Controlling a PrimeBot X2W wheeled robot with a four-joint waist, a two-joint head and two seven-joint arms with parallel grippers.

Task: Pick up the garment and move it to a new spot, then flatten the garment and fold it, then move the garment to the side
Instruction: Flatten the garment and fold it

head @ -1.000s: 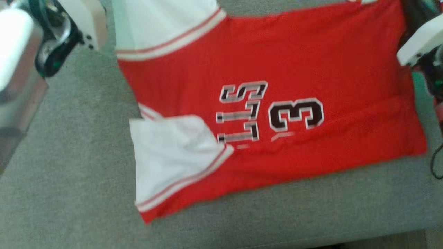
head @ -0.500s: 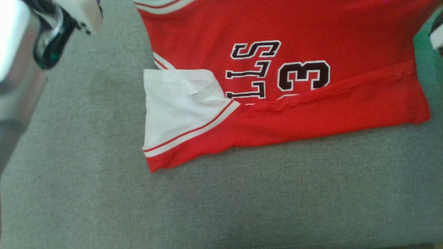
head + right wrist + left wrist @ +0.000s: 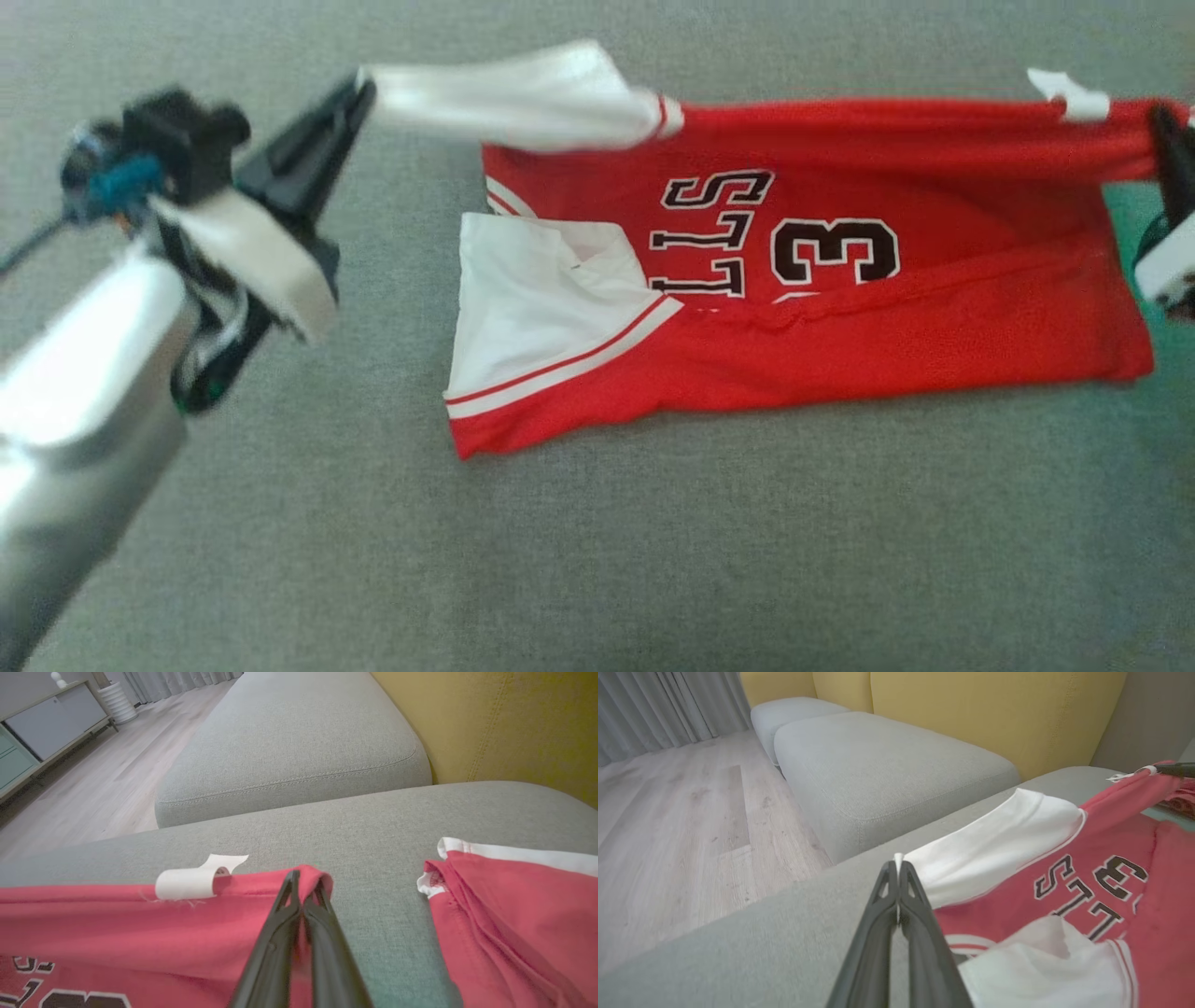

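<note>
The garment (image 3: 934, 317) is a red jersey with white sleeves and black lettering, lying on the grey sofa cushion (image 3: 653, 541). Its far edge is lifted and stretched between my two grippers. My left gripper (image 3: 359, 89) is shut on the tip of the far white sleeve (image 3: 523, 93). In the left wrist view the left gripper (image 3: 896, 865) pinches that sleeve's edge (image 3: 994, 844). My right gripper (image 3: 1162, 117) is shut on the red hem corner beside a white label (image 3: 1064, 93). The right wrist view has the right gripper (image 3: 303, 879) with red cloth (image 3: 140, 924) folded over its tips.
A second red piece of clothing with white trim (image 3: 514, 914) lies on the cushion to the right of my right gripper. A yellow backrest (image 3: 971, 709) rises behind the seat. Another grey cushion (image 3: 887, 765) adjoins it. Wooden floor (image 3: 668, 812) and a low cabinet (image 3: 46, 723) lie beyond.
The head camera has shifted, bringing both grippers into the picture. The garment's far edge, flat before, now hangs raised and taut between them, over the lettering side.
</note>
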